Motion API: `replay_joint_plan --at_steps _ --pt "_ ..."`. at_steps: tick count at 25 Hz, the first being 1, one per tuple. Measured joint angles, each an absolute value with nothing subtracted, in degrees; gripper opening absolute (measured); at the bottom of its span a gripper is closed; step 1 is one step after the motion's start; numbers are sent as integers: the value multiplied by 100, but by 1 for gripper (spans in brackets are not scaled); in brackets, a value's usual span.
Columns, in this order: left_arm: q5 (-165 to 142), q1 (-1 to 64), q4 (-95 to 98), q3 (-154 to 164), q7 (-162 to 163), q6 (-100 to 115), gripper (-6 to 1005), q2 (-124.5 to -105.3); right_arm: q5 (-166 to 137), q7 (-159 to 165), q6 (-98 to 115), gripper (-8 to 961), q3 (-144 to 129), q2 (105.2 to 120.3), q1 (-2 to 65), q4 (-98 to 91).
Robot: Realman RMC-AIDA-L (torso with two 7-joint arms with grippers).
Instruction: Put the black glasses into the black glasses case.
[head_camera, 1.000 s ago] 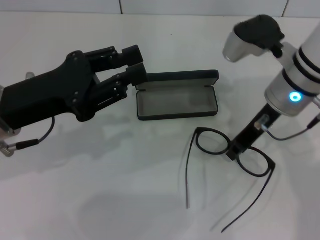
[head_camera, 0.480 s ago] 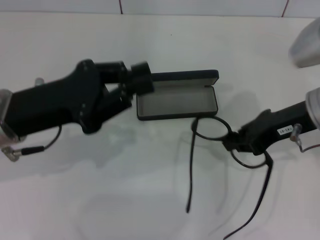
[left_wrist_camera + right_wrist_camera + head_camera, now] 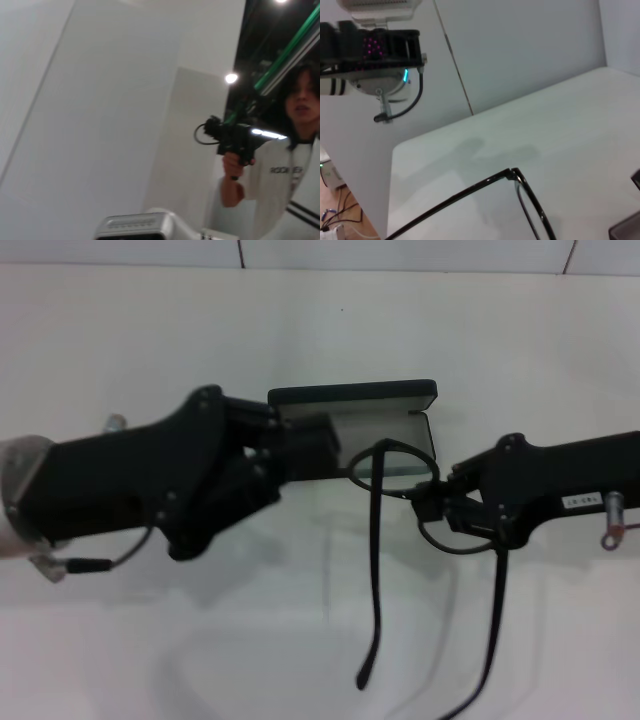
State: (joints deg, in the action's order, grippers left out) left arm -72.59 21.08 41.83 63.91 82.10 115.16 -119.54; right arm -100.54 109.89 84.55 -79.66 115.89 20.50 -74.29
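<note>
**Head view: glasses coming in over the open case**

Head view has the right gripper [image 3: 432,502] reaching in from the right, pinched tight on the bridge of the glasses [image 3: 395,468], which hang clear of the table [image 3: 300,340]. One lens sits right over the case [image 3: 400,430], its grey lining showing behind the rim; the other lens is beside the fingers. Both temples dangle unfolded toward the robot, well outside the case.

The left gripper [image 3: 310,445] hangs well above the table, hiding the case's left end; its fingers are nearly closed.

Doing this well, by my read: line the frame up lengthwise with the tray, bring it down level and slow, and mind those long temples, which look likely to catch the near wall. The left gripper isn't steadying the case to keep it from sliding.
</note>
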Motion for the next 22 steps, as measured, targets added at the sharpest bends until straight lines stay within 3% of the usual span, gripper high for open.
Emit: replay_joint_plan --at_steps 11,22 --pt "-7294 2470 3358 6787 7390 11484 65 -11970 -8701 9989 8372 110 -7775 11577 2534 -6628" --pt "-7307 2426 3249 6757 7029 11247 66 -11970 -8220 9708 8540 110 -7719 11579 2741 -6248"
